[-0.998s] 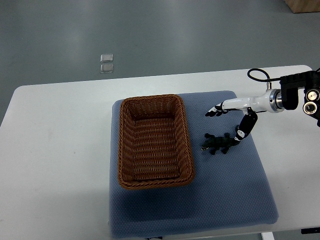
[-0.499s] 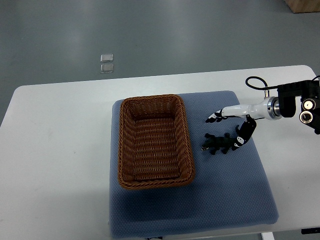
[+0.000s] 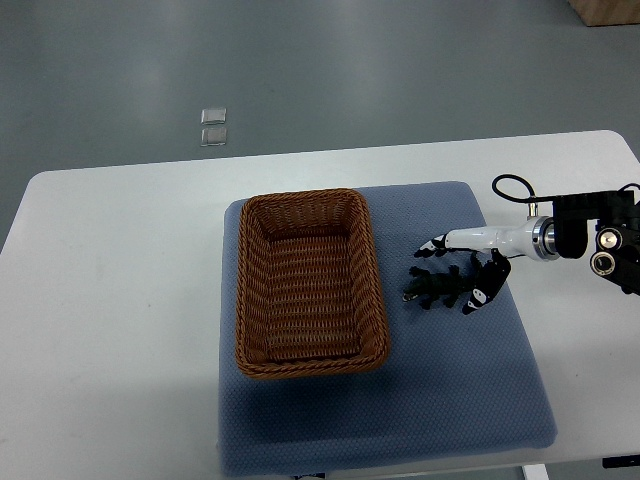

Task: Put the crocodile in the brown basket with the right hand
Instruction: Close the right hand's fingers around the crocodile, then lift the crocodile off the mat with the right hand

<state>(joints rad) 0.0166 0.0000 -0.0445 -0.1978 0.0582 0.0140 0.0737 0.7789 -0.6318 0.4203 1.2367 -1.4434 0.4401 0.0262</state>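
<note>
Nearest the robot is a blue-grey padded mat [image 3: 420, 400] on a white rounded table [image 3: 110, 300]. On the mat stands an empty, brown woven rectangular basket [image 3: 240, 300]. The small dark green toy crocodile [image 3: 432, 288] lies on the mat just beside the basket, at its three o'clock, and has not moved.

Over the last second the white-and-black right hand [image 3: 468, 262] has dropped from above onto the toy's tail end. Its fingers [image 3: 432, 247] are spread wide, with the thumb at the toy's four o'clock. They bracket the toy but do not yet clamp it, so the grasp looks imminent.

The basket's near wall is the only obstacle to clear. At eleven o'clock, on the grey floor, lie two small clear squares [image 3: 213, 127].
</note>
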